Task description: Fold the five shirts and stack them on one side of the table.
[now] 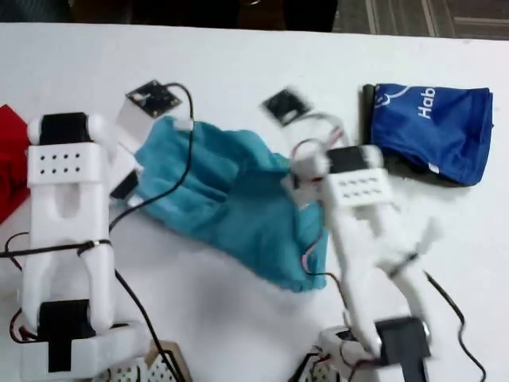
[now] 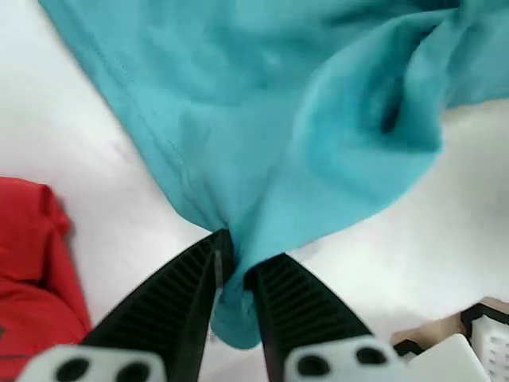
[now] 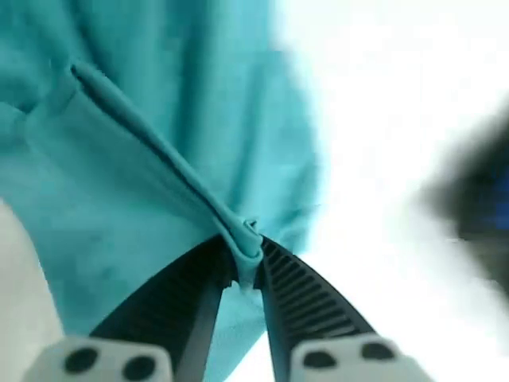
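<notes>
A teal shirt [image 1: 231, 199] lies rumpled across the middle of the white table [image 1: 238, 72], stretched between the two arms. My left gripper [image 2: 237, 263] is shut on a pinched fold of the teal shirt [image 2: 302, 127] at its left end, near the arm's wrist [image 1: 131, 171]. My right gripper [image 3: 245, 263] is shut on a raised ridge of the teal shirt [image 3: 143, 183] at the cloth's right side, under the right arm's wrist [image 1: 306, 171]. A folded blue shirt [image 1: 433, 127] lies at the right. A red shirt [image 1: 9, 159] lies at the left edge.
The red shirt [image 2: 32, 263] sits close beside the left gripper. Black cables [image 1: 143, 302] trail over the table near both arm bases. A dark cloth edge [image 1: 413, 167] shows under the blue shirt. Bare table lies at the back.
</notes>
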You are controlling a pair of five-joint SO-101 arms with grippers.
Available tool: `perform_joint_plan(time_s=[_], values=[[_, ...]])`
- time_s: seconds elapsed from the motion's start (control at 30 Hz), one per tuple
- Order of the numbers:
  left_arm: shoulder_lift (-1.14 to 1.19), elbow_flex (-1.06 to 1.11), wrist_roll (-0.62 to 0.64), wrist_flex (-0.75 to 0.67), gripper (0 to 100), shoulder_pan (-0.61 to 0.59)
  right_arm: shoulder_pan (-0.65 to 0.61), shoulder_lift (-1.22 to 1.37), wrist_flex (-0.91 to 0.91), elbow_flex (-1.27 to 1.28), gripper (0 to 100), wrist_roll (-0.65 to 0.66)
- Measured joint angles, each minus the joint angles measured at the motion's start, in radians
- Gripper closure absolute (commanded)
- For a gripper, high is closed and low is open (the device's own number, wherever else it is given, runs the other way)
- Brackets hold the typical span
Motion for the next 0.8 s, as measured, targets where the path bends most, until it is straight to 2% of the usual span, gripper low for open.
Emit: perform_joint_plan(time_s=[0.23, 0.5, 0.67, 0.8], values=[[0.000, -0.267, 0.000, 0.060, 97, 0.000, 0.144, -0.138, -0.026, -0.155, 98.0, 0.000], [0.000, -0.417, 0.035, 0.069, 97, 0.000, 0.169, -0.153, -0.032, -0.350, 98.0, 0.000], [0.000, -0.427, 0.052, 0.069, 97, 0.000, 0.169, -0.153, -0.017, -0.466, 98.0, 0.000], [0.000, -0.279, 0.054, 0.069, 97, 0.002, 0.169, -0.153, 0.015, -0.454, 98.0, 0.003]])
